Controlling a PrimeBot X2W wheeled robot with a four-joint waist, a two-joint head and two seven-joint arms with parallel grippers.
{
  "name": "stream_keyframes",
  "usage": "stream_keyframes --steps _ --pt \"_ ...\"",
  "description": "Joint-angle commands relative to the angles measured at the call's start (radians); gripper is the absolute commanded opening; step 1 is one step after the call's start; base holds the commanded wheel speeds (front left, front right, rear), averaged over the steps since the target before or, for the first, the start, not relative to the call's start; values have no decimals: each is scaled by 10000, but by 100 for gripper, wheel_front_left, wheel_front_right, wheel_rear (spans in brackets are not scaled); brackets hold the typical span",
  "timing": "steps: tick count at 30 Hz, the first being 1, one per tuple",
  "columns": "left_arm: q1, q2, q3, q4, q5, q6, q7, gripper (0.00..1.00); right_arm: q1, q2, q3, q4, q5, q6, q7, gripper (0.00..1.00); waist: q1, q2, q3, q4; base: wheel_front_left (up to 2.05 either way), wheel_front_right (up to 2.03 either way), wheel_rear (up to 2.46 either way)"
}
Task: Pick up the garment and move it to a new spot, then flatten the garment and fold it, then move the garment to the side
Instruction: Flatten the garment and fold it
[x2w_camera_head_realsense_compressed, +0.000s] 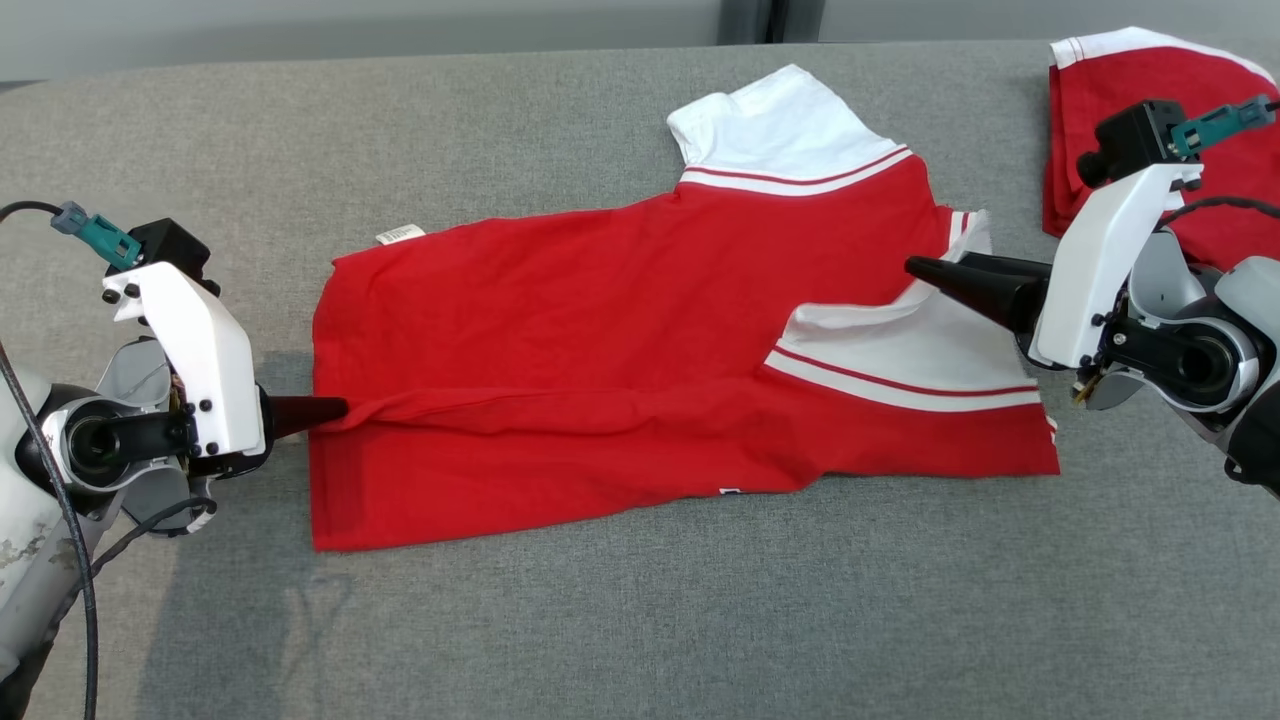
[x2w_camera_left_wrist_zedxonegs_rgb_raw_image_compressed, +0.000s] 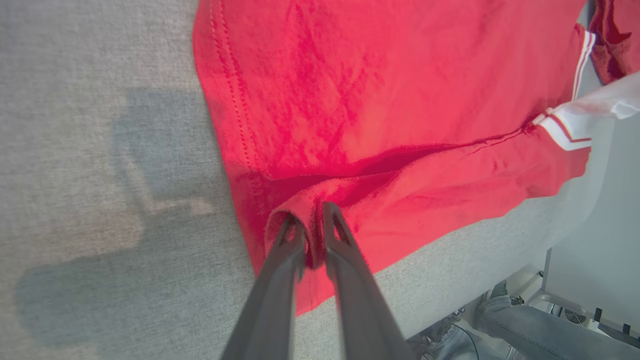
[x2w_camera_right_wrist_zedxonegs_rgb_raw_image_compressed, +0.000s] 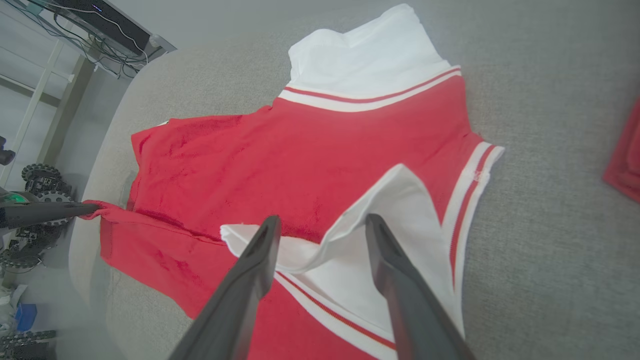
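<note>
Head view: garment (x2w_camera_head_realsense_compressed: 600, 330) runs left–right, sleeves (x2w_camera_head_realsense_compressed: 780, 125) rightward — left jaws pinch its hem, right jaws spread.

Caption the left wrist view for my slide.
Left gripper pinches a fold of the red garment on grey fabric surface.

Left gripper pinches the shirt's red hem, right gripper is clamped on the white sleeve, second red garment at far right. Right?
No. The right gripper is open, fingers apart over the white sleeve; the right wrist view shows it. The rest stands: left gripper pinches the shirt at its red hem, second red garment at far right.
</note>
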Motion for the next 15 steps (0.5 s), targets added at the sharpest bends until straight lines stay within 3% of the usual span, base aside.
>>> stream_keyframes --steps 1,9,15 --pt "-165 16 12 65 -10 -53 10 100 88 28 -31 -19 -34 24 -90 100 0 0 -46 5 0 0 0" --pt "-90 71 142 180 226 -362 -586 100 471 4 -458 -362 -194 24 -1426 100 0 0 -502 77 0 0 0" --pt "384 298 388 -176 776 -868 -2108 100 1049 -448 -605 -964 -677 24 -2768 100 0 0 -955 103 0 0 0"
